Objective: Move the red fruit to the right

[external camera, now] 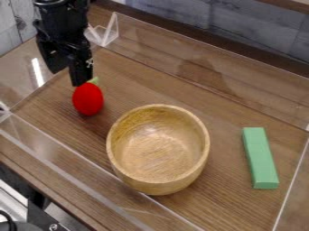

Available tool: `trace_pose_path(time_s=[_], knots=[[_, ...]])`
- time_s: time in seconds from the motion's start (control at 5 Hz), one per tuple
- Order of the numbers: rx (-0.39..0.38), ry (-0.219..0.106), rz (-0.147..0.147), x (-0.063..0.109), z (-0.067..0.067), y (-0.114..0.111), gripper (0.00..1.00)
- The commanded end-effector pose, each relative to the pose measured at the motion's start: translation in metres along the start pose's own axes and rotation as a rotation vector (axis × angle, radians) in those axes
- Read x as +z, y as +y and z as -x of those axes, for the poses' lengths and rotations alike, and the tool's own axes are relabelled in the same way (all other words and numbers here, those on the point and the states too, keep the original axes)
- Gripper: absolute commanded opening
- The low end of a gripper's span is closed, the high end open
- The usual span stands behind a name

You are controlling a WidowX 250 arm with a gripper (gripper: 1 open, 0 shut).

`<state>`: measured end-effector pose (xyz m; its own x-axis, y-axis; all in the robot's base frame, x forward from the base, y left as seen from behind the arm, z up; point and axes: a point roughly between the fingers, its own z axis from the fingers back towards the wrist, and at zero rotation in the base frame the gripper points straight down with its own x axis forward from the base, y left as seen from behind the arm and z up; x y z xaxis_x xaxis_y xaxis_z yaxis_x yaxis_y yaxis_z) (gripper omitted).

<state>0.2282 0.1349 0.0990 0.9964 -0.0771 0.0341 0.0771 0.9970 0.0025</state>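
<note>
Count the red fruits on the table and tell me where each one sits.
1. The red fruit sits at the left of the table, left of the bowl, just below the open gripper. The bowl looks empty; nothing seems hidden.

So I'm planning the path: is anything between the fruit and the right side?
Yes. The wooden bowl sits just right of the red fruit, and a green block lies beyond it. The open gripper hovers above the fruit.
</note>
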Motion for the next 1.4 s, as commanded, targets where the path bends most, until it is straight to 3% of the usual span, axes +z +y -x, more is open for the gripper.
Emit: trace_pose_path(time_s=[0.0,0.2,0.6,1.0,1.2], knots=[[0.068,-0.035,-0.016,-0.002,0.001,-0.001,1.00],[0.115,-0.038,-0.017,-0.012,0.001,-0.007,1.00],[0.197,-0.053,-0.034,-0.027,-0.021,0.013,1.00],[0.052,-0.054,-0.018,-0.020,-0.033,0.001,1.00],[0.066,-0.056,-0.013,-0.035,-0.025,0.007,1.00]])
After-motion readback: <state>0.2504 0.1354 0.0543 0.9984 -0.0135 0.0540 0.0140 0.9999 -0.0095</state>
